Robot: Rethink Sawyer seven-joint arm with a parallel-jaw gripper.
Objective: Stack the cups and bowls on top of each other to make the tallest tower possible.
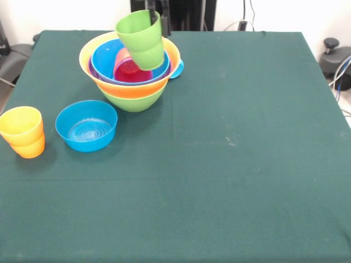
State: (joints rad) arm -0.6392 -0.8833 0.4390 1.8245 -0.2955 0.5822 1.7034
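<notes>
The green cup (141, 39) hangs tilted over the tower (130, 71), mouth up-left, gripped at its rim by the claw (153, 16).

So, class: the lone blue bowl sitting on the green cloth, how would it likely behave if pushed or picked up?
The blue bowl looks like thin glossy plastic, so probably light and stiff. It sits upright on a flat ringed bottom, wide and low, so it should slide on the table rather than tip or roll. Its smooth rim may be slippery to pinch.
</notes>
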